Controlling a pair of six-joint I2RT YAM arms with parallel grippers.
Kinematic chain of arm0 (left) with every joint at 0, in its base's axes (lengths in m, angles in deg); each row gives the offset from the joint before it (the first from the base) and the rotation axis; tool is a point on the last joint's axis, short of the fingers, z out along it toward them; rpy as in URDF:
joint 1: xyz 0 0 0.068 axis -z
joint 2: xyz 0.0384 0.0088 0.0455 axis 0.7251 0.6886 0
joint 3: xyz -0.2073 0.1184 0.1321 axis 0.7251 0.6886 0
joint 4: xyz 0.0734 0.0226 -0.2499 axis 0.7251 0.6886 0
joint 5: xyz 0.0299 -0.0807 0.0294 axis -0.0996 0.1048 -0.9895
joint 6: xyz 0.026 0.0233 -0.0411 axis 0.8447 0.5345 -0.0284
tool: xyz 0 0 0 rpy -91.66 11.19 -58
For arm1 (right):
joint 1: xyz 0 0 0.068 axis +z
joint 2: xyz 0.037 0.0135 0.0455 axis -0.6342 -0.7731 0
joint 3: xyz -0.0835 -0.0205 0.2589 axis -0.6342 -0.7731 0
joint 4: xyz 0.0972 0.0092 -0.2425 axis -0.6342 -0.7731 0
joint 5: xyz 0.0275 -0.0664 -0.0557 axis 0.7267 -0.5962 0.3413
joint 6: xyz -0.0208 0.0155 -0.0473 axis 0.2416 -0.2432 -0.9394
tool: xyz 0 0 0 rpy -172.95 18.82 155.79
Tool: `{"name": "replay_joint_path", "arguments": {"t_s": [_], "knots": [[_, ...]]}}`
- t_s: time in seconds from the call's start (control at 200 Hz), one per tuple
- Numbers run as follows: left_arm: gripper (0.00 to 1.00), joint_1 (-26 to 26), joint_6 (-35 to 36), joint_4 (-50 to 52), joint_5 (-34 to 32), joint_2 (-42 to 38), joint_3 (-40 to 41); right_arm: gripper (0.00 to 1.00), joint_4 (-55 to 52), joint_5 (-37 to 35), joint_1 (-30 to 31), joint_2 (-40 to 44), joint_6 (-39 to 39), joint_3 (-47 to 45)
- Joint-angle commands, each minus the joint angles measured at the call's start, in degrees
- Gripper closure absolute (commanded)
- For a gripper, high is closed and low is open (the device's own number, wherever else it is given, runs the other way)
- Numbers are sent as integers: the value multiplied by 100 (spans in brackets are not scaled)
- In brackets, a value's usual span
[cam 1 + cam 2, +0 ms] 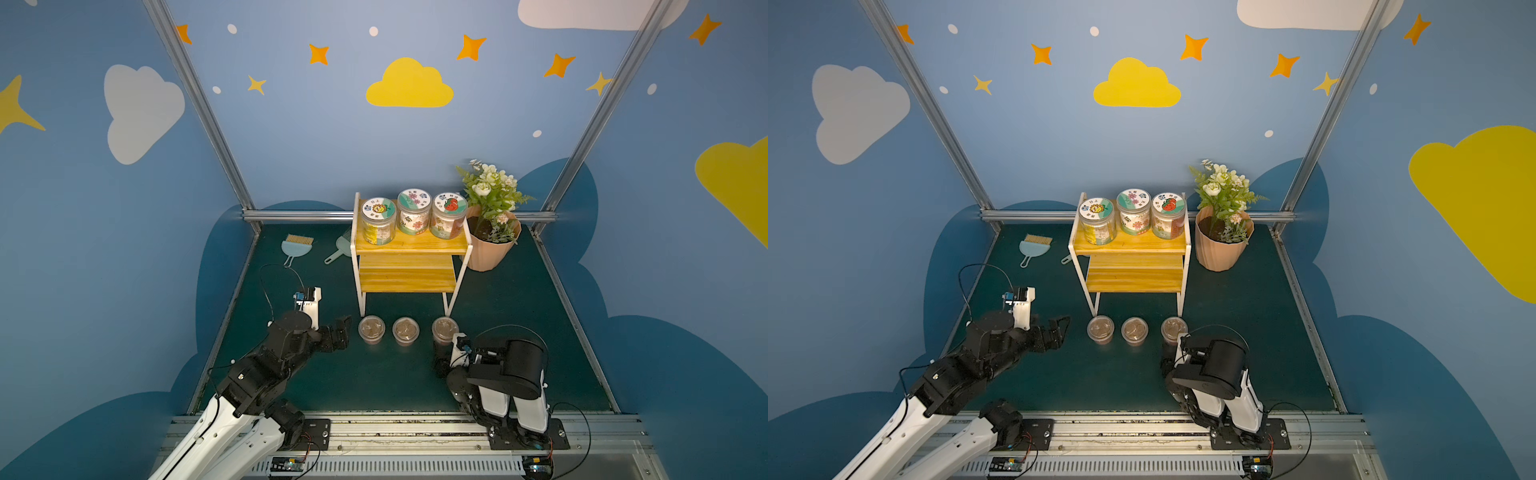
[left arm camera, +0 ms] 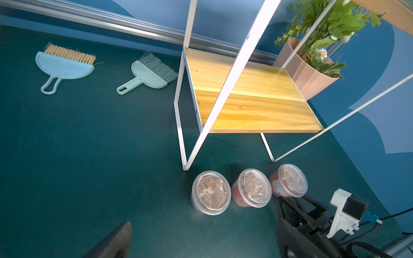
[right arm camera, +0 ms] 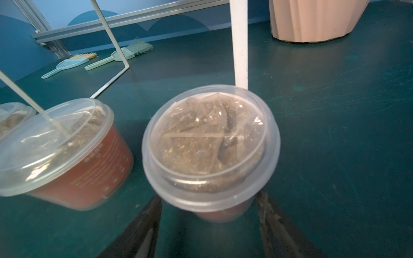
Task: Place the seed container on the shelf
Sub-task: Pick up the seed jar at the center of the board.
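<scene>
The shelf (image 1: 409, 249) stands toward the back of the table (image 1: 316, 382), 3 jars (image 1: 413, 216) in a row on its top tier. Just right of it sits the flower pot (image 1: 490, 253); to its left lie 2 brushes (image 1: 296, 247), side by side. Before the shelf's front legs stand 3 seed containers (image 1: 405, 331) in a row. The left gripper (image 1: 345, 331) is just left of that row; the right gripper (image 3: 209, 200) sits before the right-hand container (image 3: 211, 143), its fingers (image 3: 143, 232) on either side of it.

White links (image 1: 199, 436), black joints (image 1: 291, 330) — looping cables (image 1: 261, 282)
</scene>
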Motion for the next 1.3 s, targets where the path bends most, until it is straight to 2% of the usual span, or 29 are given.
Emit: {"name": "replay_joint_path", "arguments": {"t_s": [0.0, 0.15, 0.295, 0.42, 0.556, 0.896, 1.297], "knots": [[0, 61, 62, 79, -129, -28, -187, 33, -894, 274, 169, -19, 367, -151], [0, 138, 57, 94, -197, -35, -174, 32, -899, 192, 260, 25, 335, -166], [0, 193, 41, 105, -221, -48, -155, 12, -894, 131, 291, -80, 594, -188], [0, 211, 57, 117, -267, -58, -159, 6, -893, 41, 280, 18, 507, -143], [0, 228, 76, 97, -256, -1, -165, 5, -887, -140, 202, 68, 628, -121], [0, 237, 102, -25, -246, 92, -132, 4, -890, 347, -325, -108, 412, 249], [0, 237, 187, -35, -200, 131, -129, 4, -887, 381, -618, -495, 445, 570]]}}
